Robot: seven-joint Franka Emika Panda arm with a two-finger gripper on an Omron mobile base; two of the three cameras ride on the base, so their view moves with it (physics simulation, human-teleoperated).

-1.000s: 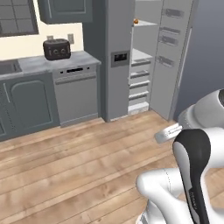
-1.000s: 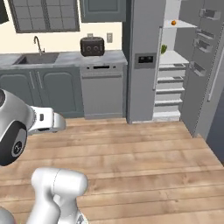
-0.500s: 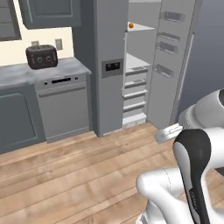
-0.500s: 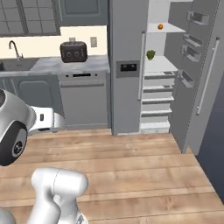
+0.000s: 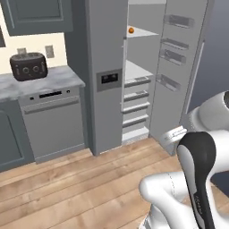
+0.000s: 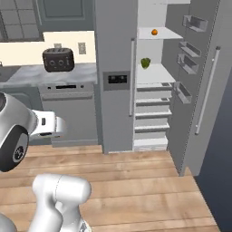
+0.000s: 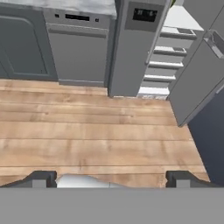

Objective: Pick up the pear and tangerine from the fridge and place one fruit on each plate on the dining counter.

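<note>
The grey fridge [image 5: 105, 89] [image 6: 115, 68] stands ahead with its right door swung open, showing white shelves and drawers. The orange tangerine [image 5: 131, 30] [image 6: 154, 32] rests on an upper shelf. A green lumpy vegetable [image 6: 145, 63] sits one shelf lower. The pear, the plates and the dining counter are out of view. In the hand view my gripper [image 7: 111, 178] is open over the wooden floor, well short of the fridge [image 7: 140, 43], with nothing between its fingertips [image 7: 41, 177].
The open fridge door [image 5: 179, 67] [image 6: 204, 81] with its bins juts toward me on the right. Left of the fridge are a dishwasher [image 5: 53, 120] [image 6: 70, 113] and a marble worktop carrying a dark toaster [image 5: 28, 65] [image 6: 58, 59]. Wooden floor lies between me and the fridge.
The base has driven toward the fridge: the whole scene has slid left and the fridge looms larger. The sink end of the worktop has left the left base view. The arm's pose is unchanged.
</note>
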